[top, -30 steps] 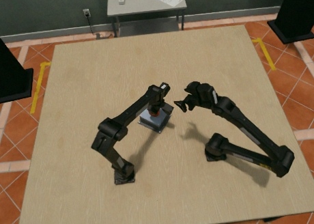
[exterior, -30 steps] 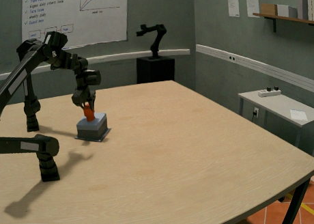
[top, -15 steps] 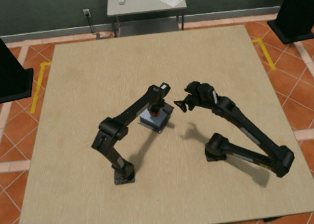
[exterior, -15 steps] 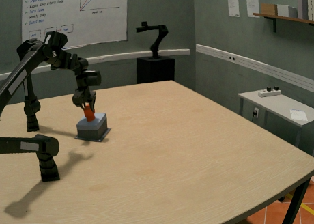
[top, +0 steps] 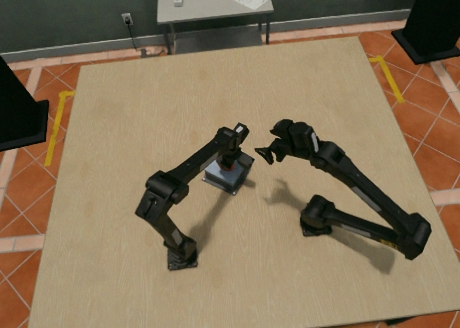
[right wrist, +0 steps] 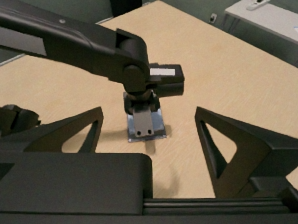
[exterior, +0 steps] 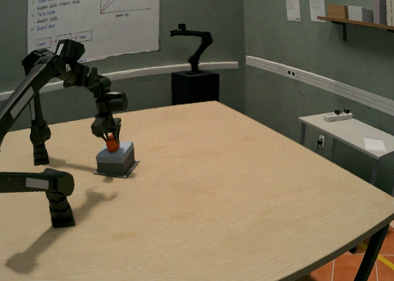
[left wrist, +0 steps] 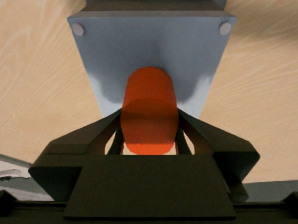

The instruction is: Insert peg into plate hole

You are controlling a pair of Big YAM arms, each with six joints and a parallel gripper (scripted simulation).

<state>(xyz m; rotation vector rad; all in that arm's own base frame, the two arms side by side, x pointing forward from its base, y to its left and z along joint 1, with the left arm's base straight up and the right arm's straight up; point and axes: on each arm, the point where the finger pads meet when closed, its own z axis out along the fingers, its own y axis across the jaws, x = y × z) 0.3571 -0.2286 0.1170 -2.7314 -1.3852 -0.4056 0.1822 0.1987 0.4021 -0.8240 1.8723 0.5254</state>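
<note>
Above the plate point(top: 214, 174) point(exterior: 125, 150) point(left wrist: 150, 42) point(right wrist: 159, 120), the left end effector point(top: 231, 163) point(exterior: 112, 140) point(left wrist: 149, 112) gripped the orange peg point(exterior: 112, 144) point(left wrist: 150, 107), probably to guide it; right end effector point(top: 267, 152) point(right wrist: 149, 112), beside the plate, was open.

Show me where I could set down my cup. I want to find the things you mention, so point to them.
Room shows on the table point(top: 125, 102) point(exterior: 240, 190) point(right wrist: 240, 120) between the blue-grey block point(top: 220, 179) point(exterior: 116, 166) point(left wrist: 145, 42) point(right wrist: 133, 131) and the small side table point(top: 210, 12) point(exterior: 347, 134) point(right wrist: 265, 20). It is crowded between the two arms.
</note>
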